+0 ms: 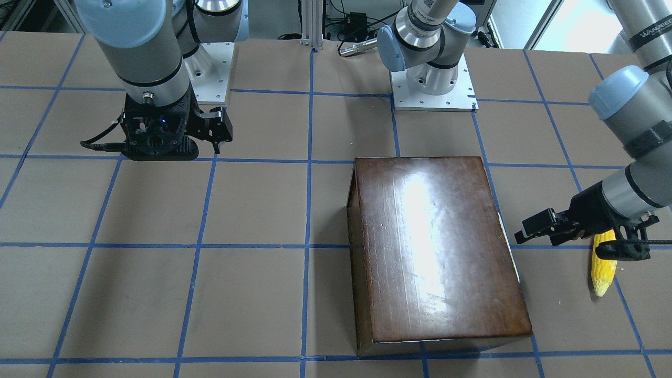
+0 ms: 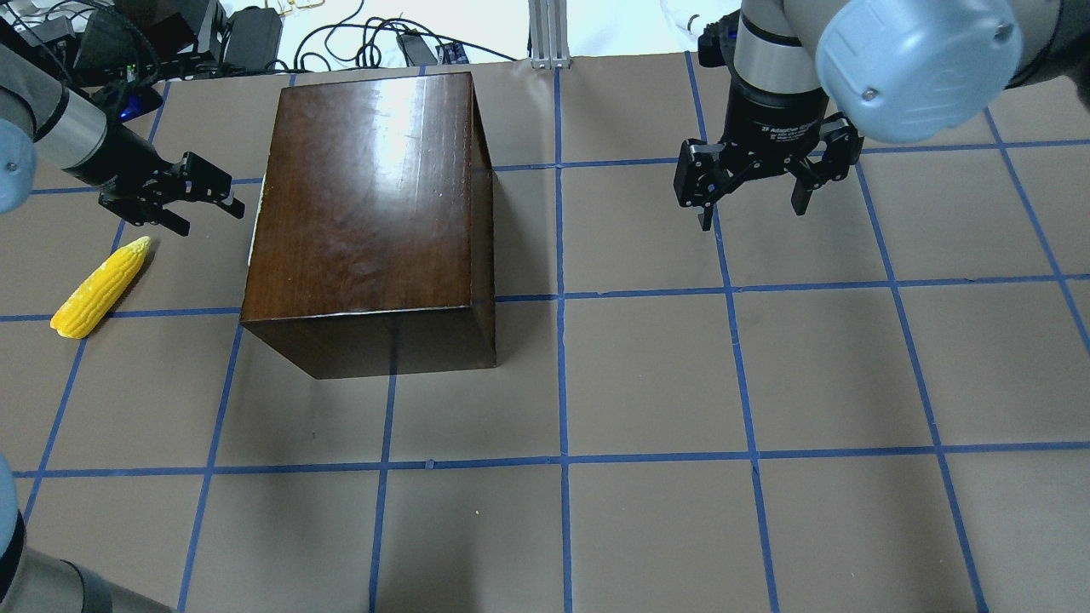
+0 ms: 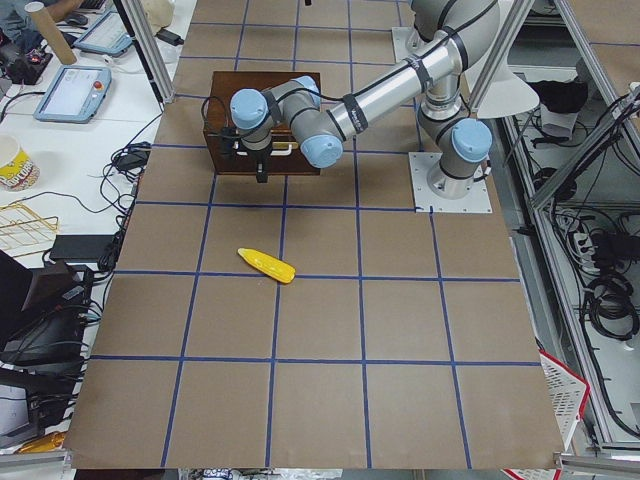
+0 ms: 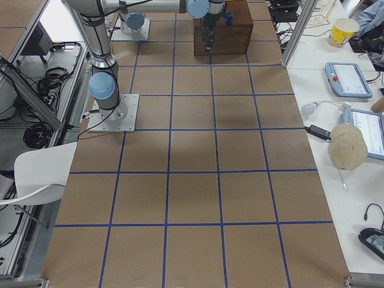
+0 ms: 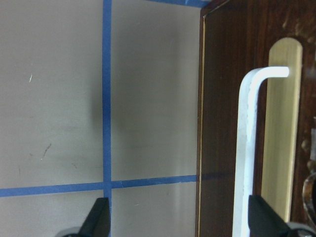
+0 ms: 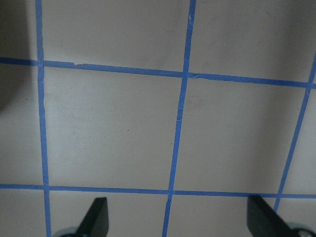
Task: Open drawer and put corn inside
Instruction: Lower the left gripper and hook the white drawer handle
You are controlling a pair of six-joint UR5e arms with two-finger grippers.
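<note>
The dark-brown box (image 2: pixel 366 196) stands at the table's left half with its drawer shut. The drawer's dark front panel (image 5: pixel 222 123) with a white handle (image 5: pixel 247 148) shows in the left wrist view. My left gripper (image 2: pixel 210 217) is open and empty, level with that front and a short way from it; the handle lies just inside its right finger (image 5: pixel 264 219). The yellow corn (image 2: pixel 100 287) lies on the table beside and below the left gripper, also in the front view (image 1: pixel 602 268). My right gripper (image 2: pixel 754 209) is open and empty above the table, far right of the box.
The table is brown with a blue tape grid (image 2: pixel 562 294). The arm bases (image 1: pixel 433 89) stand at the robot's edge. Cables and equipment (image 2: pixel 255 38) lie beyond the far edge behind the box.
</note>
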